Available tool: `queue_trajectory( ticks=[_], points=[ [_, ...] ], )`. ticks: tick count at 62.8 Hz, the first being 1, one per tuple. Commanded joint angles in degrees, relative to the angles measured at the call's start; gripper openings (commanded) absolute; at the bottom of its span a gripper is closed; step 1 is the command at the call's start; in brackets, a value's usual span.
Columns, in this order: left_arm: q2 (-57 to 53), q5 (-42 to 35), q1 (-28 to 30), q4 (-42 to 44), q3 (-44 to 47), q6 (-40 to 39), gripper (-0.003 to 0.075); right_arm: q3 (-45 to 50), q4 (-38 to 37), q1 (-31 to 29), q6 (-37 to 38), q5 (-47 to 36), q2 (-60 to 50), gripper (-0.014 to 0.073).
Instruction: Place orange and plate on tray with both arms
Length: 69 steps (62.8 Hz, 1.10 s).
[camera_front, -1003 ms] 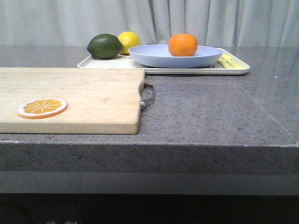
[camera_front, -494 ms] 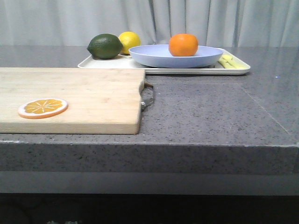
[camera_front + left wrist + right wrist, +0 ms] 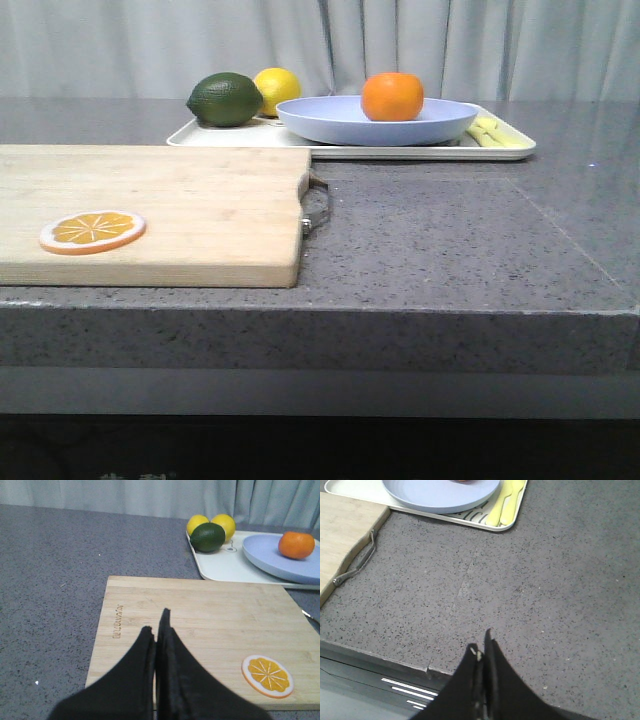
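Dimpled round orange in matte lavender plate on rimmed tray

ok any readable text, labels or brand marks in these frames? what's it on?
One mark only: a small engraved word on the wooden cutting board, running along its short edge in the left wrist view at; too small and blurred to read.
Nothing legible on the tray, plate, orange or the other fruit.
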Motion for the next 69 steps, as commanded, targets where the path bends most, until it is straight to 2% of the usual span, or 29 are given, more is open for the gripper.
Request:
queue_trajectory(
  ticks=[1, 10, 26, 41, 64, 69],
  points=[
    [-3.1, -10.1, 3.3, -5.3, 4.0, -0.4, -0.0017, -1.4, 0.3, -0.1, -0.1, -4.2, 0.2, -0.0068],
    [-7.9, -18.7, 5.6, -10.6, 13.4, 0.8, -0.0017, -1.4, 0.3, -0.1, -0.1, -4.2, 0.2, -0.0068],
    [-12.3, -34.8, 5.6, -10.2, 24.4, 0.8, -0.0017, -1.4, 0.3, -0.1, -0.1, -4.1, 0.3, -0.0068],
    [-12.3, -34.6, 5.5, -0.3, 24.4, 0.8, -0.0017, -1.4, 0.3, -0.1, -0.1, -4.2, 0.3, -0.0068],
    [-12.3, -34.2, 5.5, -0.3, 24.4, 0.8, -0.0017, -1.4, 0.3, -0.1, -0.1, -4.2, 0.3, -0.0068],
    [-12.3, -34.2, 5.5, -3.1, 24.4, 4.4, -0.0017, -1.4, 0.3, -0.1, -0.1, -4.2, 0.3, -0.0068]
  ],
)
